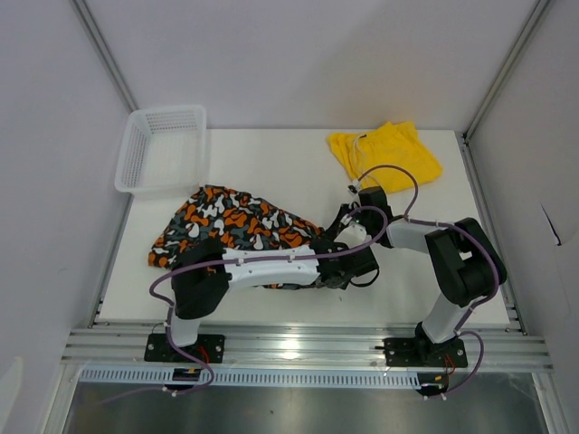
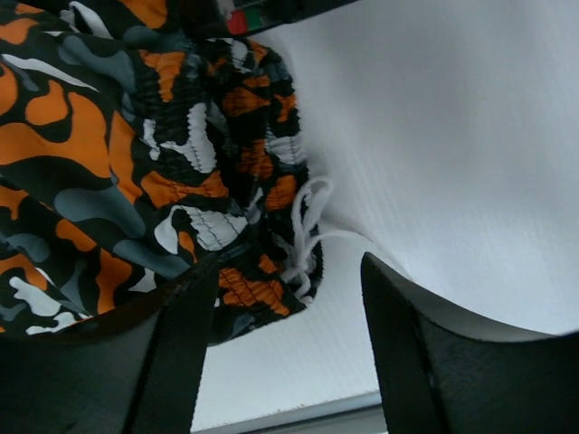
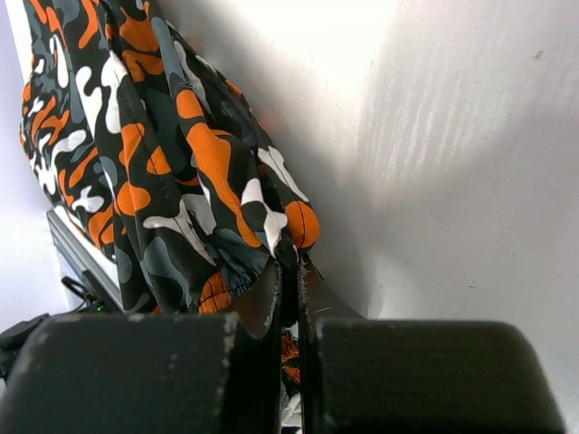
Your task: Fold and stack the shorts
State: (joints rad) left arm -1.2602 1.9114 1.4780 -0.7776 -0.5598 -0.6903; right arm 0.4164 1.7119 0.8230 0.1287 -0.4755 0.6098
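The patterned shorts [image 1: 233,226] lie bunched at the table's left middle, orange, white, black and grey-teal. My right gripper [image 3: 289,268] is shut on a fold of this fabric [image 3: 181,181], and in the top view it [image 1: 336,237] sits at the shorts' right end. My left gripper [image 2: 288,271] is open, its fingers [image 2: 185,353] astride the waistband edge [image 2: 253,289] and white drawstring [image 2: 306,231] just above the table. In the top view it [image 1: 342,271] is right beside the right gripper. The yellow shorts [image 1: 384,154] lie crumpled at the back right, touched by neither gripper.
A white mesh basket [image 1: 163,149] stands at the back left corner, partly over the table edge. White walls and metal frame posts enclose the table [image 1: 298,163]. The aluminium rail [image 1: 298,344] with both arm bases runs along the near edge.
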